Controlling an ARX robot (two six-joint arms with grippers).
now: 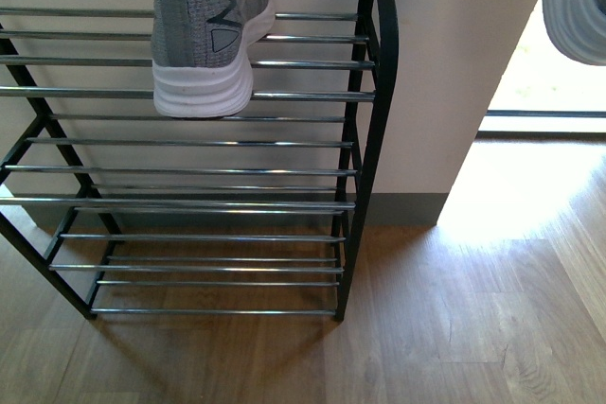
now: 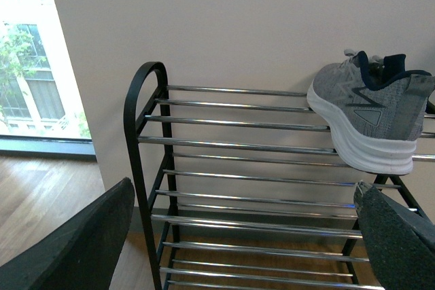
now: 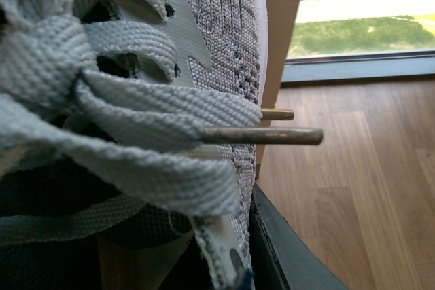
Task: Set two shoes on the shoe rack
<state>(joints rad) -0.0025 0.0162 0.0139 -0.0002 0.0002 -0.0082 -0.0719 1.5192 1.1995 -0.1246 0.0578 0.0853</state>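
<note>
One grey knit sneaker with a thick white sole (image 1: 204,35) sits on the top tier of the black-framed shoe rack of chrome rods (image 1: 379,35), at eleven o'clock in the front view. Its twin sneaker (image 1: 578,2) hangs at two o'clock, clear of the rack; the right gripper (image 3: 163,256) seems clamped on it, laces (image 3: 102,140) crowding that wrist view. The left gripper (image 2: 243,187) is empty, fingers (image 2: 81,242) spread apart. The shoe should be light, its knit upper soft; the firmer heel suits gripping, and the sole must span several slick rods

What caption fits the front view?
One grey sneaker rests on the top shelf of the shoe rack; the second sneaker hangs in the air, upper right.
</note>
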